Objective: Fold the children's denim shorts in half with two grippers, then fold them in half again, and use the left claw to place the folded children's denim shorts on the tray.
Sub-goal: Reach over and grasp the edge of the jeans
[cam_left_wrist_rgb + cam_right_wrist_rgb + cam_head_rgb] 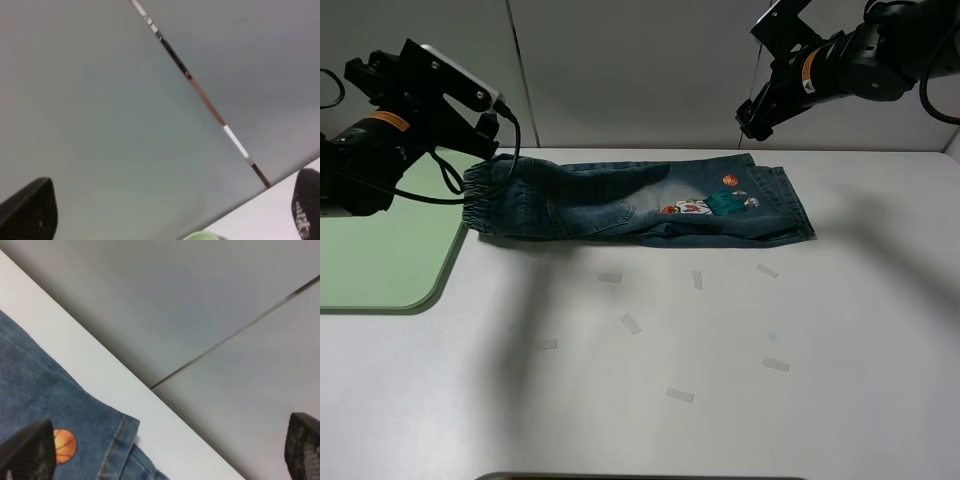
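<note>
The children's denim shorts (620,203) lie flat at the back of the white table, folded lengthwise, elastic waistband on the left and hems with a cartoon patch (710,205) on the right. My left gripper (485,130) hangs raised just above the waistband end, empty; in the left wrist view (167,220) its fingertips (30,212) stand wide apart against the wall. My right gripper (755,118) is raised above the hem end, empty; the right wrist view (165,450) shows its fingers wide apart over the shorts (30,400). The green tray (380,260) lies at the left.
Several small bits of clear tape (630,323) are scattered over the table (840,330) in front of the shorts. A grey panelled wall (640,70) stands right behind the table's back edge.
</note>
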